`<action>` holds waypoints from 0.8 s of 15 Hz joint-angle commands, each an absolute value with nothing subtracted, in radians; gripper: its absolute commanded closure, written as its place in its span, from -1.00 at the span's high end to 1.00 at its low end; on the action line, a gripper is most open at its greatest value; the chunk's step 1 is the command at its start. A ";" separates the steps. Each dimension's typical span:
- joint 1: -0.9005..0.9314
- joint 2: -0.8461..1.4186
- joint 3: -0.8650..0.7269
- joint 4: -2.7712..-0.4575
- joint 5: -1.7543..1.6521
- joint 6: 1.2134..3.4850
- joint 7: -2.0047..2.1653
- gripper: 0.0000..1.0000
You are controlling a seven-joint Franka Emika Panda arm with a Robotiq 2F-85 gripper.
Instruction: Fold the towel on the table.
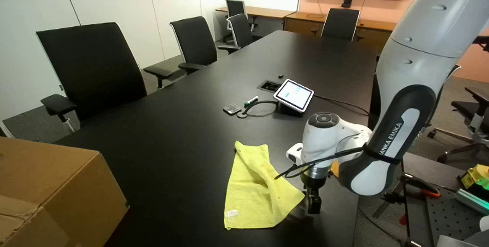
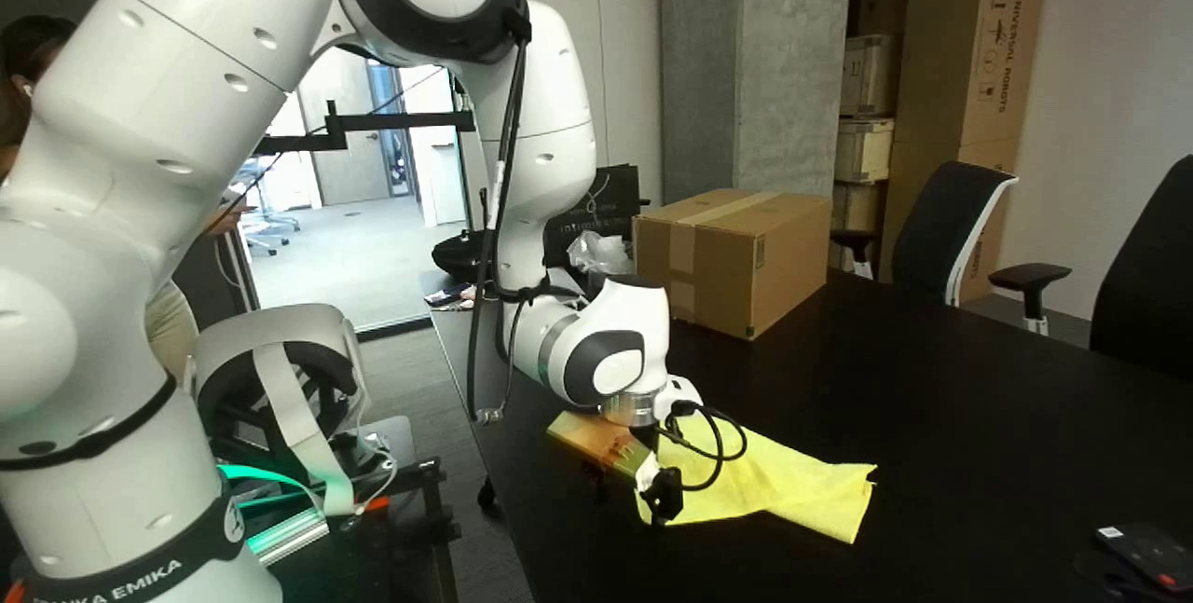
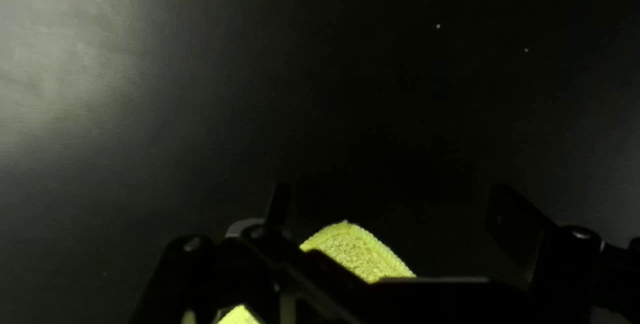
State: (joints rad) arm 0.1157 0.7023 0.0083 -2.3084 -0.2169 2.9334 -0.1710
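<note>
The towel is a yellow-green cloth lying on the black table, with a raised diagonal ridge and a white tag near one corner. It also shows in an exterior view, partly hidden behind the wrist. My gripper points down, low at the table beside a towel corner; it also shows in an exterior view. In the wrist view my gripper has its fingers wide apart. The towel's corner shows between them, with bare table beyond it; the lower part of the jaws hides more of the cloth.
A brown cardboard box stands on the table. A tablet on a stand with a cable, a marker and a small flat square lie farther along. A yellow-orange slab shows by the wrist. Chairs line the table.
</note>
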 commanded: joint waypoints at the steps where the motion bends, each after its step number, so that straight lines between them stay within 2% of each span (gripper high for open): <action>1: 0.190 0.685 -0.032 -2.323 -0.269 2.950 -0.162 1.00; 7: 0.293 0.717 -0.098 -2.266 -0.312 2.969 -0.133 1.00; 12: 0.287 0.738 -0.096 -2.199 -0.298 2.965 -0.136 1.00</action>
State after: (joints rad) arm 0.2869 0.7114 -0.0906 -2.2471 -0.2822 2.9483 -0.1598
